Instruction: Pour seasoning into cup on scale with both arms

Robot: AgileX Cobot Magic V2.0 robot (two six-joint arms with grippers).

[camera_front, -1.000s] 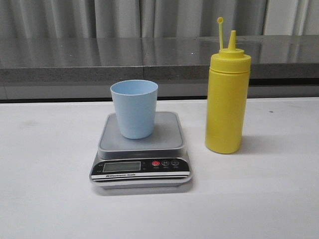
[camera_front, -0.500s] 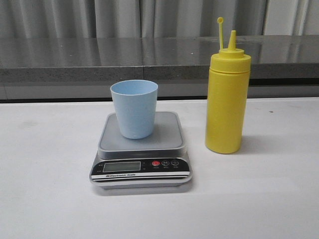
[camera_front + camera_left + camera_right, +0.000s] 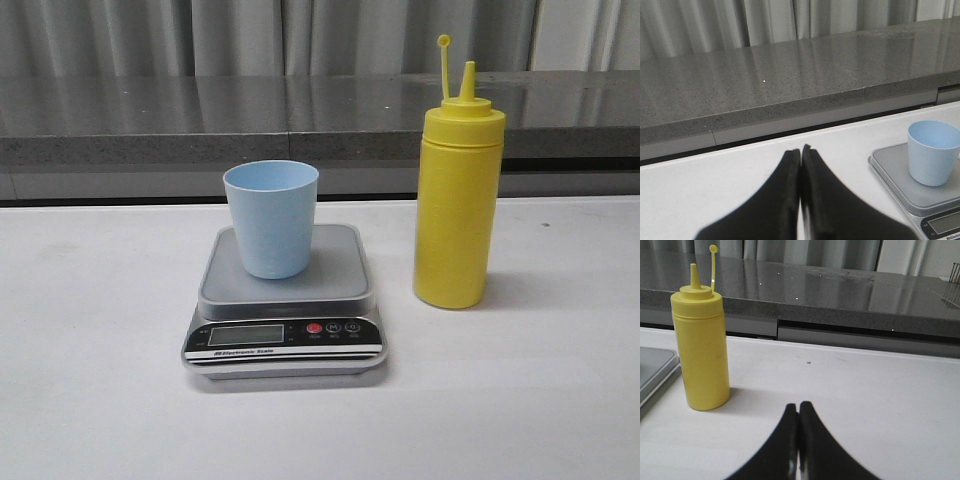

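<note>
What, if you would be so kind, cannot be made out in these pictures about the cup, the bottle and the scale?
- Inside of the cup: hidden by its own wall in the front and left wrist views.
- Fill level of the seasoning bottle: its yellow wall is opaque.
- Scale display reading: too small in the front view, cut off by the edge in the left wrist view.
- Left gripper and right gripper: absent from the front view, so their place over the table can be judged only from the wrist views.

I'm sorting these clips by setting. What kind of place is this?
Probably a lab or test bench styled as a kitchen: a white table before a grey stone counter and curtains, holding only a scale, cup and seasoning.
</note>
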